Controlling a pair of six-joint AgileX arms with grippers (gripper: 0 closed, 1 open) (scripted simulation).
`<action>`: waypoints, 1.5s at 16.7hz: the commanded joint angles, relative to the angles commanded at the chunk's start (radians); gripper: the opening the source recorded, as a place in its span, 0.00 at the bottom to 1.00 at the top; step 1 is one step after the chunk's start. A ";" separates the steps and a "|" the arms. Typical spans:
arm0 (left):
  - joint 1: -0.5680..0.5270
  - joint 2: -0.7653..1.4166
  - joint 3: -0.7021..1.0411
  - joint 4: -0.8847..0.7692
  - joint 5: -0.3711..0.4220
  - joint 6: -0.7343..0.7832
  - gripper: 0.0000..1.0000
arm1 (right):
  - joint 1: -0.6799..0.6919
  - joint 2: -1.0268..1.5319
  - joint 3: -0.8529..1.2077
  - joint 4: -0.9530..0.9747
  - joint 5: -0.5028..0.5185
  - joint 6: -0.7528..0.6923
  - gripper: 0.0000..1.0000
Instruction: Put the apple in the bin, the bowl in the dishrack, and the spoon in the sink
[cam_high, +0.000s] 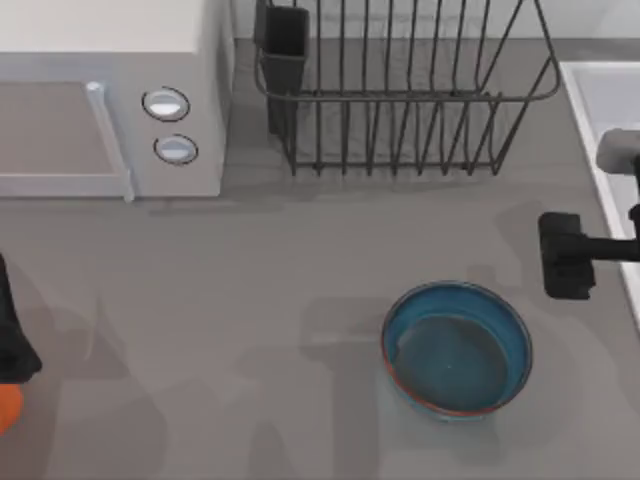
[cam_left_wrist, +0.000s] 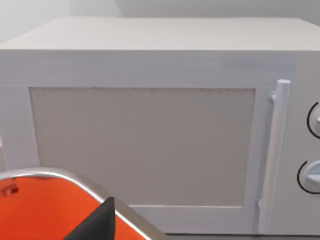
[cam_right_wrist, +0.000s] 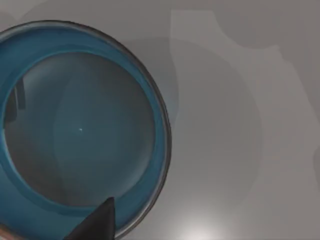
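Right gripper (cam_high: 566, 256) sits at the table's right side, near the sink, up and right of the bowl (cam_high: 457, 347); cannot tell whether it is open or closed. One dark fingertip (cam_right_wrist: 97, 224) pokes into the right wrist view over the bowl's near rim. That view looks straight down into the bowl (cam_right_wrist: 80, 130): blue inside, greyish bottom, nothing in it. Bare grey table (cam_right_wrist: 240, 125) lies beside it with soft arm shadows.

Left gripper (cam_high: 12, 330) is parked at the far left edge of the table; cannot tell its state either. Just below it in the top view is a bit of orange (cam_high: 8, 405) at the edge. Left wrist view explains it better: an orange bin (cam_left_wrist: 45, 210) with a metal rim, seen close under a dark fingertip (cam_left_wrist: 100, 225).

Farther back, the left wrist camera faces the white microwave (cam_left_wrist: 150, 140) head-on: door panel, vertical handle, edges of two knobs. Top view has the same microwave (cam_high: 110, 90) at back left with both knobs in full.

Dishrack (cam_high: 400, 90) stands back centre, black wire, dark utensil cup at its left corner, empty as far as visible. Sink (cam_high: 605, 110) is at back right, white rim, partly covered by the right arm.
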 joint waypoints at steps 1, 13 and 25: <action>0.000 0.000 0.000 0.000 0.000 0.000 1.00 | 0.020 0.071 0.058 -0.051 0.001 0.021 1.00; 0.000 0.000 0.000 0.000 0.000 0.000 1.00 | 0.100 0.355 0.304 -0.249 0.008 0.106 1.00; 0.000 0.000 0.000 0.000 0.000 0.000 1.00 | 0.108 0.479 0.041 0.137 0.009 0.112 1.00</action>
